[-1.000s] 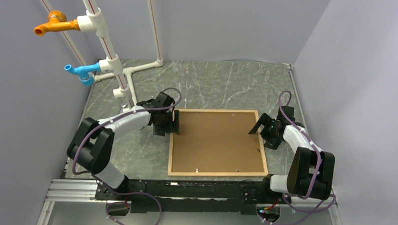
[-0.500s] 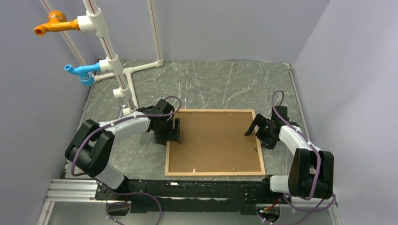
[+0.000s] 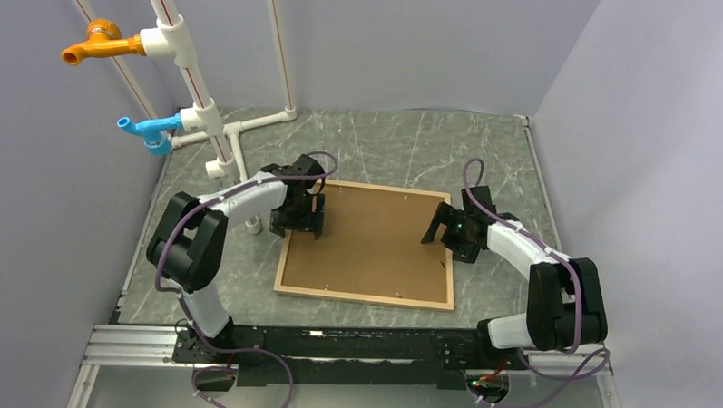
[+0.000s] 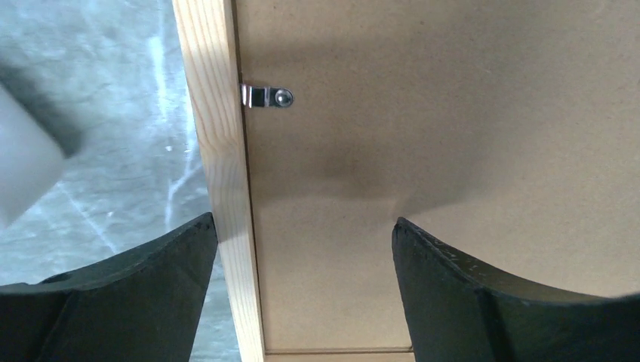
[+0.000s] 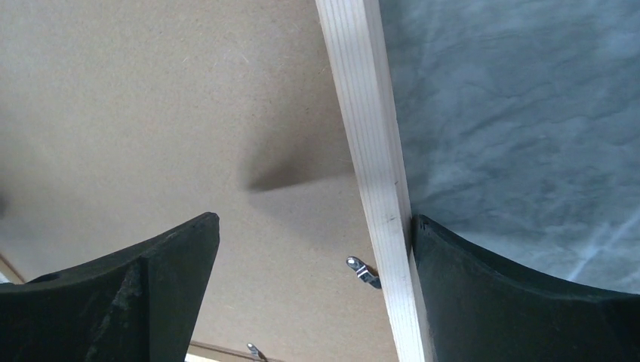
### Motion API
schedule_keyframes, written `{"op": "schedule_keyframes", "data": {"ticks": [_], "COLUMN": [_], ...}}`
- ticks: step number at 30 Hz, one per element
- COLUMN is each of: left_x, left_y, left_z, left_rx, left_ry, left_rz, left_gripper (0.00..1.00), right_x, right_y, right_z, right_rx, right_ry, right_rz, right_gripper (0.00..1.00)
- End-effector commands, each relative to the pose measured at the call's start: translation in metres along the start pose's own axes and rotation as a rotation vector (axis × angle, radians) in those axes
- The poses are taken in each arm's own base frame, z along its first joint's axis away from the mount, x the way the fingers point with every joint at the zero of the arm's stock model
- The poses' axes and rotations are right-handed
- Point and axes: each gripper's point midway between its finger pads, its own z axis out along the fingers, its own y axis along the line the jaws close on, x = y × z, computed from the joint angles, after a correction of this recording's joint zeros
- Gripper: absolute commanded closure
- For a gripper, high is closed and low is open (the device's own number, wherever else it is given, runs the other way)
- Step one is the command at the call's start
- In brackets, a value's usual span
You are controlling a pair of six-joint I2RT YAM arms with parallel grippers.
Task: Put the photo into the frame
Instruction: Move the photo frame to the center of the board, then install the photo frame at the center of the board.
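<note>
Table (image 3: 387, 141): grey marbled top; the frame lies on it.
Frame (image 3: 364, 298): light natural-wood rectangle, flat on the table, back side up, skewed so its near left corner sits further left than its far left corner. All positions below refer to this frame.
Backing board (image 3: 375, 241): plain brown panel filling the frame opening, level inside the four rails. No print surface shows in any view.
Pipe rack (image 3: 202, 117): white tubing, upright, beyond the frame's far left corner, apart from it.
Left gripper (image 3: 305, 222): over the frame's left rail, near its mid-length. Jaws spread; one finger over the table outside the rail, the other over the board. The wrist view shows the rail running between them (image 4: 303, 226).
Right gripper (image 3: 440, 229): over the frame's right rail, near mid-length. Jaws spread wide; the rail passes between the fingers, nothing pinched (image 5: 315, 220).
Orange tap (image 3: 96, 42), blue tap (image 3: 147, 131): on the pipe rack, well left of the frame.
Retaining clip (image 4: 266, 96): small metal tab on the left rail's inner edge, lying over the board.
</note>
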Motion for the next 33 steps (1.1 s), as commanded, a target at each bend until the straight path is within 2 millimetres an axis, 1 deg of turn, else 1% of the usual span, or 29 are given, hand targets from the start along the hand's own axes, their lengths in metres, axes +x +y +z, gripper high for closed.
{"op": "schedule_keyframes", "data": {"ticks": [1, 3, 4, 5, 7, 9, 11, 13, 15, 17, 18, 19, 22, 25, 30, 33], "left_x": [-0.009, -0.008, -0.007, -0.007, -0.007, -0.008, -0.008, -0.009, -0.005, 0.001, 0.003, 0.005, 0.009, 0.011, 0.014, 0.016], "left_y": [0.011, 0.026, 0.03, 0.031, 0.027, 0.017, -0.001, -0.022, -0.041, -0.055, -0.06, -0.064, -0.072, -0.071, -0.082, -0.085], "left_z": [-0.02, -0.027, -0.031, -0.035, -0.045, -0.058, -0.074, -0.089, -0.1, -0.109, -0.112, -0.114, -0.118, -0.118, -0.11, -0.106], "left_rx": [-0.096, -0.171, -0.195, -0.204, -0.203, -0.183, -0.121, -0.022, 0.098, 0.208, 0.253, 0.292, 0.367, 0.353, 0.383, 0.376], "left_ry": [-0.043, -0.057, -0.062, -0.071, -0.098, -0.131, -0.164, -0.198, -0.219, -0.239, -0.251, -0.259, -0.28, -0.261, -0.24, -0.223], "left_rz": [0.021, 0.017, 0.019, 0.025, 0.049, 0.07, 0.09, 0.087, 0.069, 0.025, 0.002, -0.02, -0.051, -0.052, -0.048, -0.035], "left_gripper": [0.1, 0.08, 0.08, 0.07, 0.07, 0.07, 0.07, 0.08, 0.08, 0.08, 0.08, 0.08, 0.09, 0.09, 0.1, 0.11], "right_x": [0.019, 0.019, 0.02, 0.02, 0.022, 0.022, 0.022, 0.021, 0.022, 0.027, 0.03, 0.03, 0.037, 0.041, 0.037, 0.03], "right_y": [0.029, 0.027, 0.025, 0.021, 0.013, 0.006, 0.001, -0.002, -0.006, -0.008, -0.008, -0.011, -0.011, -0.011, -0.015, -0.017], "right_z": [0.003, 0.003, 0.003, 0.003, 0.0, -0.004, -0.009, -0.015, -0.019, -0.021, -0.021, -0.021, -0.019, -0.017, -0.013, -0.011], "right_rx": [-0.096, -0.069, -0.048, -0.024, 0.021, 0.056, 0.087, 0.109, 0.143, 0.165, 0.169, 0.191, 0.211, 0.244, 0.309, 0.341], "right_ry": [0.093, 0.094, 0.094, 0.092, 0.089, 0.082, 0.071, 0.063, 0.056, 0.065, 0.075, 0.071, 0.084, 0.088, 0.059, 0.045], "right_rz": [0.012, -0.02, -0.037, -0.056, -0.082, -0.101, -0.118, -0.139, -0.159, -0.18, -0.188, -0.197, -0.231, -0.26, -0.276, -0.287], "right_gripper": [0.01, 0.01, 0.01, 0.01, 0.01, 0.01, 0.03, 0.05, 0.07, 0.1, 0.13, 0.17, 0.23, 0.27, 0.33, 0.37]}}
